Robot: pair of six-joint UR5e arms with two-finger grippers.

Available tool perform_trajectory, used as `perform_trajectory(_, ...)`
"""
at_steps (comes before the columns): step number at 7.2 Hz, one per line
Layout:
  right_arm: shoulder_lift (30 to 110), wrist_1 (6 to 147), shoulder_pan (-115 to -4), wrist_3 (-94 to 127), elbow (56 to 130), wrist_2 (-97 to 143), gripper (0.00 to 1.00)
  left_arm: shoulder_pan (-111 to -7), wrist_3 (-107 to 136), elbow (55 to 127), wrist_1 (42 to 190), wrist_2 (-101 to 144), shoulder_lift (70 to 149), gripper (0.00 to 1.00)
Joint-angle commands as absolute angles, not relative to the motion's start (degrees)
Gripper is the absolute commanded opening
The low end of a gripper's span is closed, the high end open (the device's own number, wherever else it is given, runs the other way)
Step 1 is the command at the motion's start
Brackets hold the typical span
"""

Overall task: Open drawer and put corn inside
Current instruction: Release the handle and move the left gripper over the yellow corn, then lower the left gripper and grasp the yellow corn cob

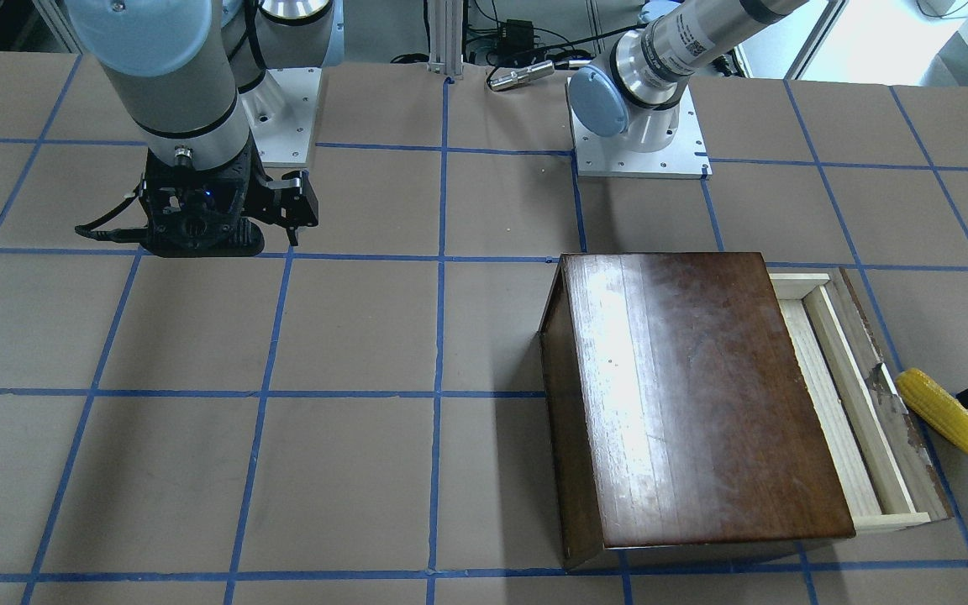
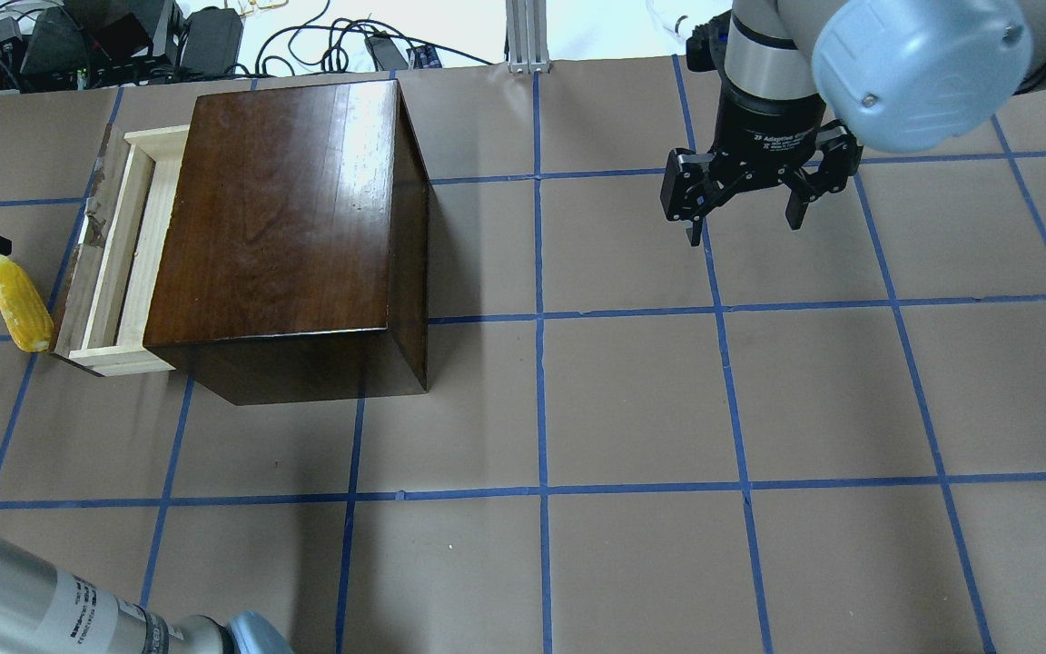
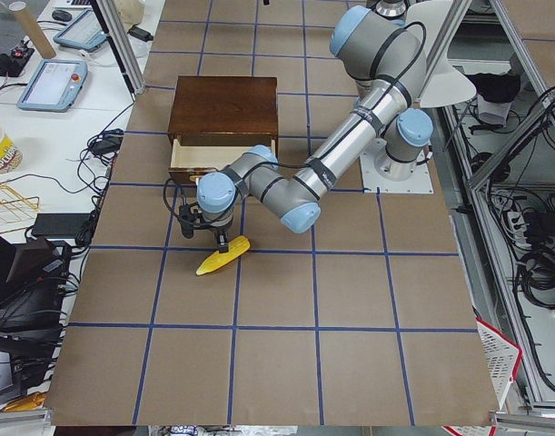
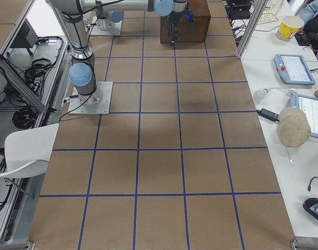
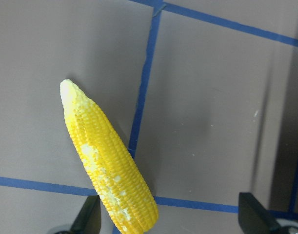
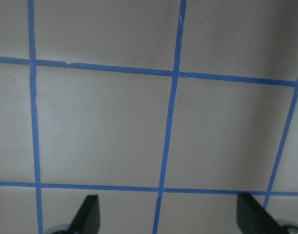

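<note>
Already the drawer (image 2: 110,263) stood pulled part-way out, with nothing seen inside. Corn (image 5: 107,165) lay on the table (image 5: 212,97) just below the left claw (image 5: 170,222), which was spread wide and gripped nothing. Grasp and placing were judged yet to do. Right claw (image 2: 741,222) was spread, empty, well apart.

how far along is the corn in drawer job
Done: the drawer is pulled partway out of the box. In hand: the left gripper hangs open over the corn, which lies on the table outside the drawer. Left: grasp it and place it inside.
</note>
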State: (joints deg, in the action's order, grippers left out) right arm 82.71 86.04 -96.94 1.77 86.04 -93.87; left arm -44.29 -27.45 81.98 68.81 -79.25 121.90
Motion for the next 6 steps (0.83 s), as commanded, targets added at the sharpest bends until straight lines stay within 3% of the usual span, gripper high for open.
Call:
perform_trajectory(1,82.7,86.0,-96.9,1.8,86.0,-93.9,1.00,-44.0,-21.2,82.0,64.4,-84.7,125.3,1.00)
perform_trajectory(6,82.7,86.0,-96.9,1.8,86.0,-93.9,1.00,-46.6,-7.0,81.9,63.2,-85.9,127.4,1.00)
